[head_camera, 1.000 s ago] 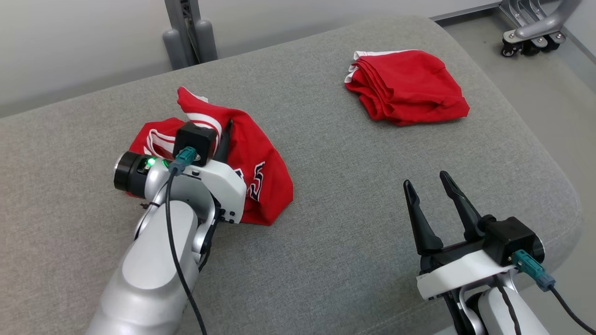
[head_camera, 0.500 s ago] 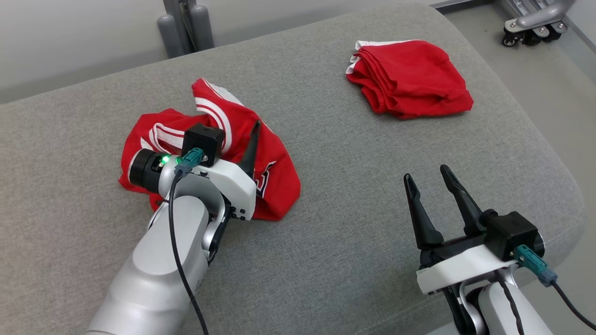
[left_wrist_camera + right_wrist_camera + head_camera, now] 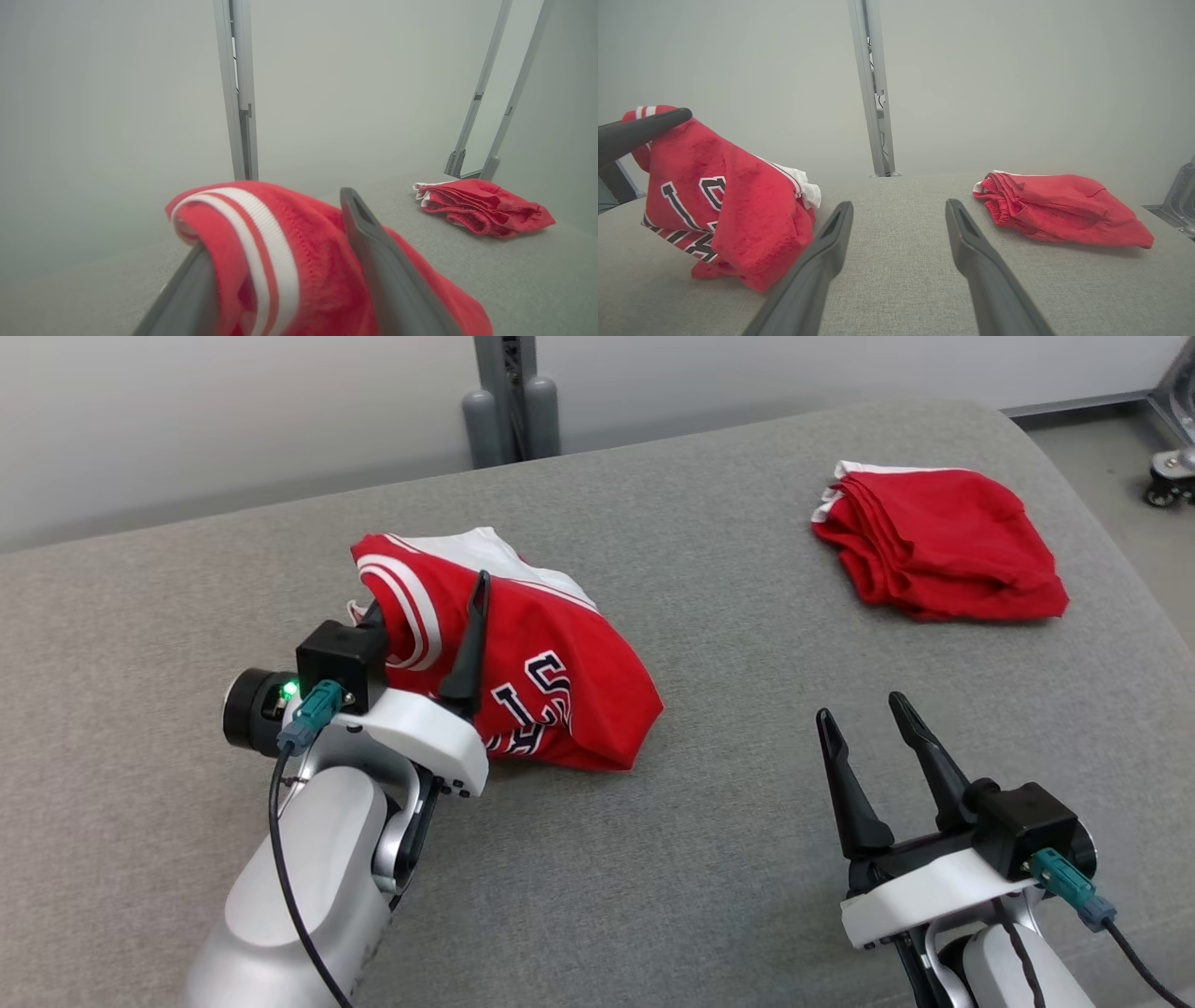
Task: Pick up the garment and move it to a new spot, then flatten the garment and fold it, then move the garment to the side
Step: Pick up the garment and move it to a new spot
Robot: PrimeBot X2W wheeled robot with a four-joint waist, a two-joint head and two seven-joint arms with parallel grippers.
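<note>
Left wrist view showed me the red white-striped jersey draped over my left gripper, spread wide after clamping earlier; right gripper gaped empty.

Crumpled red jersey, white-striped trim, dark numerals, one end raised, bottom on cushion

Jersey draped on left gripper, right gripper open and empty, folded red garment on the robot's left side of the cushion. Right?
No. The head view shows the folded red garment on the robot's right side of the cushion. The rest holds: jersey draped on left gripper, right gripper open and empty.
</note>
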